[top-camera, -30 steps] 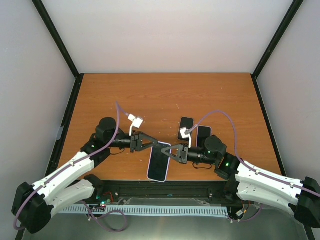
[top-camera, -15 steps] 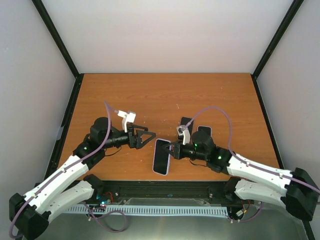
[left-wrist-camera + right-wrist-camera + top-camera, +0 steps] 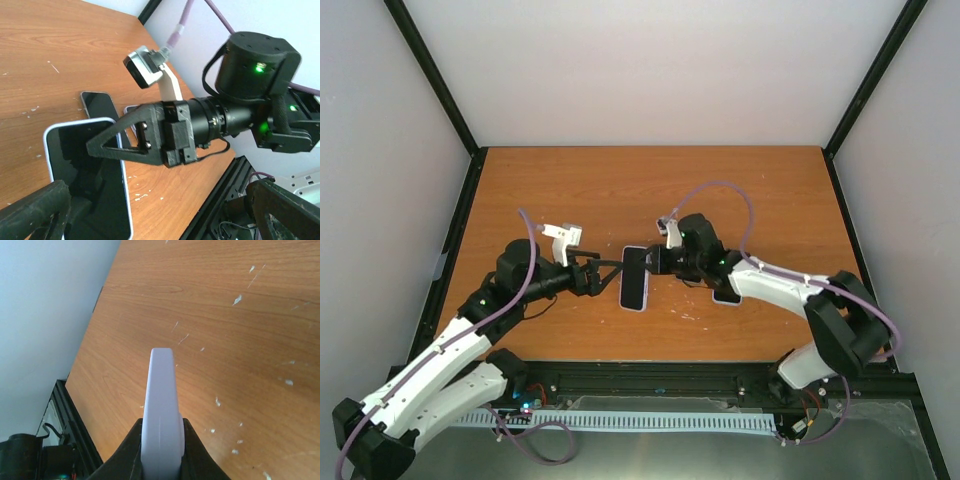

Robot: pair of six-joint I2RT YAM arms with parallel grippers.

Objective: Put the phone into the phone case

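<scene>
- The left claw point(image 3: 609, 274) is released, its fingers spread wide with nothing between the pads, and it points toward the phone's long side.
- The phone point(image 3: 635, 279) lies screen up with a pale lilac-white rim, just ahead of the left claw's fingertips. Its opposite side is clamped in the right claw. It sits about level over the wood; I cannot tell whether it touches, nor whether that rim is the case.
- The right claw point(image 3: 653, 263) is clenched on the phone's edge, one finger on each face.
- A dark phone point(image 3: 100, 106) lies flat beyond the right claw's finger, apart from the held phone. A second dark slab point(image 3: 131, 108) just beside it is mostly hidden by that finger.
- The table point(image 3: 570, 190) is orange wood flecked with white marks.
</scene>
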